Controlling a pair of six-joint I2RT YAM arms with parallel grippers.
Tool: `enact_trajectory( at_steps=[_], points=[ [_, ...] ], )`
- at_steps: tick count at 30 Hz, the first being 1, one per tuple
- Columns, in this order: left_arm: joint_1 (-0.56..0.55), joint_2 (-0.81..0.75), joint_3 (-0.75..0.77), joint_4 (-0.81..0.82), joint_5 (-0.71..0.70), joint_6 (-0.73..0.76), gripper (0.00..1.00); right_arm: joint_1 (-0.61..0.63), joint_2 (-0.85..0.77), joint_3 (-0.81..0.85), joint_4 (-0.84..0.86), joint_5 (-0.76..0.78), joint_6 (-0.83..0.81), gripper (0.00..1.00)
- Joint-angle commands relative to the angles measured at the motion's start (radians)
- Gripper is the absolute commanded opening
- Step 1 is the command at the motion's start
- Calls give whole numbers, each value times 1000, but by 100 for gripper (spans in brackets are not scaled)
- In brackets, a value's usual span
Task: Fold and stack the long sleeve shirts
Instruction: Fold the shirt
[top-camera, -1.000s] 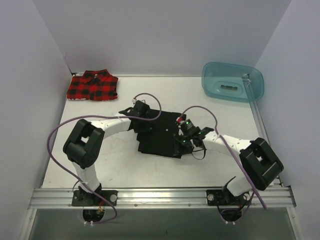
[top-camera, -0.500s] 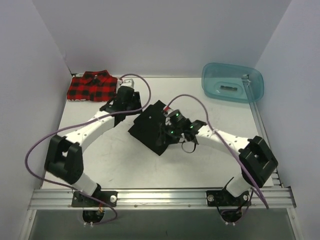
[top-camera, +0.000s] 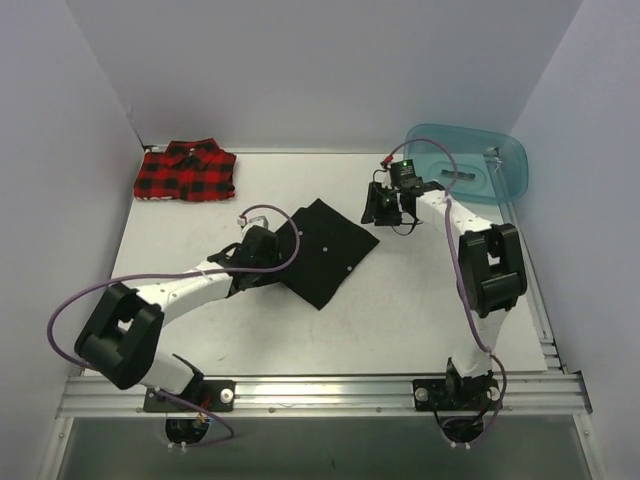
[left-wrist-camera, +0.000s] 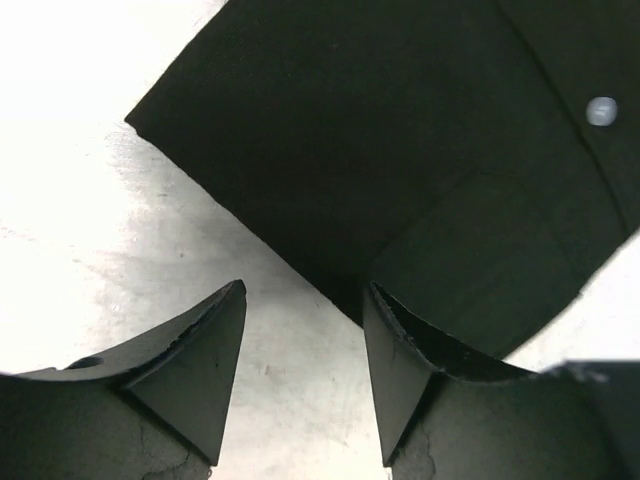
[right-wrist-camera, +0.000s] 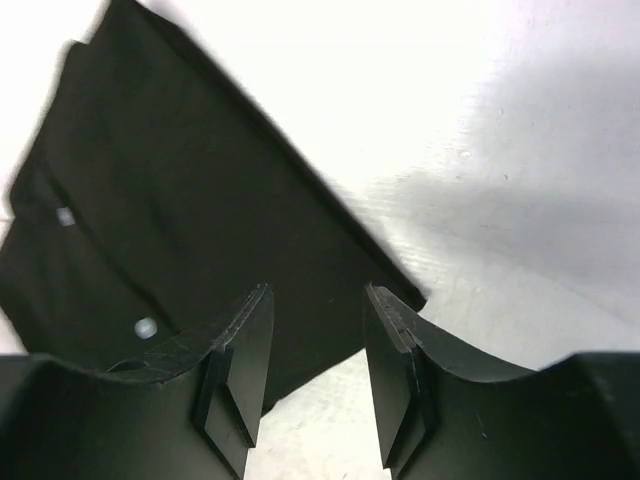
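Your left gripper (left-wrist-camera: 305, 300), jaws spread and holding nothing, hovers with the folded black shirt (left-wrist-camera: 400, 150) just ahead of its tips and off to their right, one corner aimed back between them, while your right gripper (right-wrist-camera: 317, 300), less widely spread and empty, faces the opposite corner.

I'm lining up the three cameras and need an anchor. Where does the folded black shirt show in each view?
Top external: the black shirt lies near the middle of the table, turned like a diamond.
Left wrist: it fills the upper right of the picture.
Right wrist: it covers the left half of the picture.
Shared landmark: its small white buttons, visible in all three views.
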Motion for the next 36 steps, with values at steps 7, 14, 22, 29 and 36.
enact_trajectory(
  at_steps=[7, 14, 22, 29, 36],
  points=[
    [65, 202, 69, 95, 13, -3, 57, 25, 121, -24, -57, 27, -21, 39],
    [166, 278, 110, 42, 13, 38, 54, 110, 61, -260, -19, -2, 109, 39],
    [324, 273, 326, -96, -51, 184, 57, 396, -143, -534, 170, 16, 473, 38],
    [268, 97, 414, -158, -157, 325, 72, 424, -353, -567, 199, 68, 456, 40],
    [-127, -142, 215, -155, -437, 414, 97, 221, -570, -698, 196, -13, 343, 68]
  ],
)
